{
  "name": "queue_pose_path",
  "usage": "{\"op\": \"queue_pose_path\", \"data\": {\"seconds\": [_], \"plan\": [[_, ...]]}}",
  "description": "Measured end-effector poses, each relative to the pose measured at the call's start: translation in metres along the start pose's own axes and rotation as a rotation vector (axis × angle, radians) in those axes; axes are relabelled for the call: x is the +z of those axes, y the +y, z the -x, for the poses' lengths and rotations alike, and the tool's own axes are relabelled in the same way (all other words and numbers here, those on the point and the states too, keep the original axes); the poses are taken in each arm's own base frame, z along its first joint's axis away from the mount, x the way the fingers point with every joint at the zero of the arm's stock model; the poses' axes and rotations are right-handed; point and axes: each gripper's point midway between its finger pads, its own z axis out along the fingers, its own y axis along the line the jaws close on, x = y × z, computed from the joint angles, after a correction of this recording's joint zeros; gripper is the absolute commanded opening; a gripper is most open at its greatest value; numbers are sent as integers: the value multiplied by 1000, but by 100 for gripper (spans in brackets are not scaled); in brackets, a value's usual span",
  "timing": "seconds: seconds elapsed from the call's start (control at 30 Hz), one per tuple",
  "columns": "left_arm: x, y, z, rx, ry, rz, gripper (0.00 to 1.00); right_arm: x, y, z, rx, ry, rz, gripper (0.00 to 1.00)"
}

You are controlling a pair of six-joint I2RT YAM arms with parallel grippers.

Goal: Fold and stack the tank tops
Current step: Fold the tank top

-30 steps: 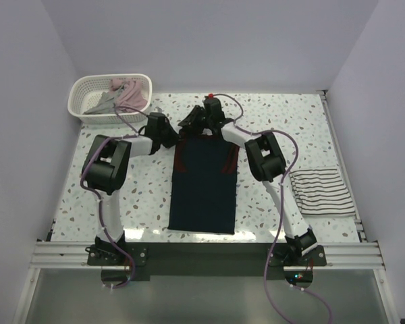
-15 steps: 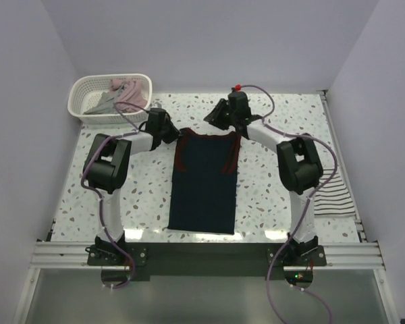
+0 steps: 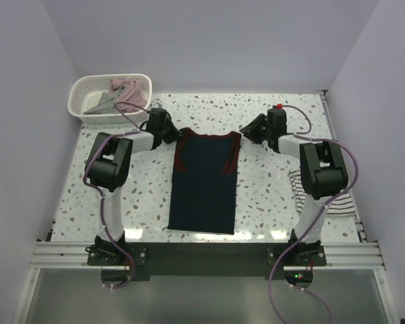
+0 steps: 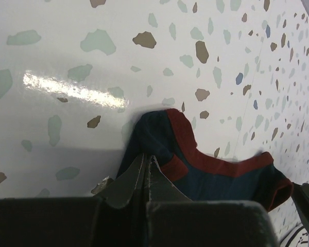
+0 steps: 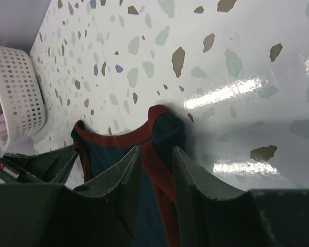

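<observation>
Two grippers are sitting at the far end of the table (image 3: 142, 196), one at each shoulder of the navy top (image 3: 202, 182). The left gripper (image 4: 147, 160) is showing its fingers pressed tight together, and they are pinching the edge of the left strap (image 4: 167, 136). That red-trimmed loop is bunching up right at the tips and lying on the speckled surface just beyond them.

Over on the other side, the right gripper (image 5: 157, 152) is holding its fingers spread with a clear gap between them. The right strap (image 5: 162, 123) is lying on the table below and ahead of that gap, and nothing is being squeezed. From above, this gripper is hovering just beside the strap, on its outer side, apart from the cloth.

The navy top is lying flat in the middle of the table between the two arms, with its straps pointing to the far edge and its hem toward the arm bases. The striped top (image 3: 345, 204) is lying near the right edge, with the right arm hiding much of it. The basket (image 3: 88, 101) is sitting in the far left corner, holding a pinkish cloth (image 3: 128, 94) and a grey cloth (image 3: 102, 102).
</observation>
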Motion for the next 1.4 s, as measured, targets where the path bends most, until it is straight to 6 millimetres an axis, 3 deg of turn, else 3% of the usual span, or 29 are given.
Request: {"op": "queue_pose_path", "data": {"seconds": [0.23,0.43,0.7,0.9,1.4], "plan": [[0,2,2,-2,-2,3,1,17,1,-15,0,42,11,31],[0,4,4,-7,-6,6,1,23,-3,-21,21,59,13,19],[0,5,5,-8,-6,7,1,37,14,-24,-5,65,32,7],[3,5,6,-8,-6,8,2,61,6,-39,-31,106,-14,5],[22,2,27,-43,-70,45,6,99,29,-22,-77,108,4,5]]}}
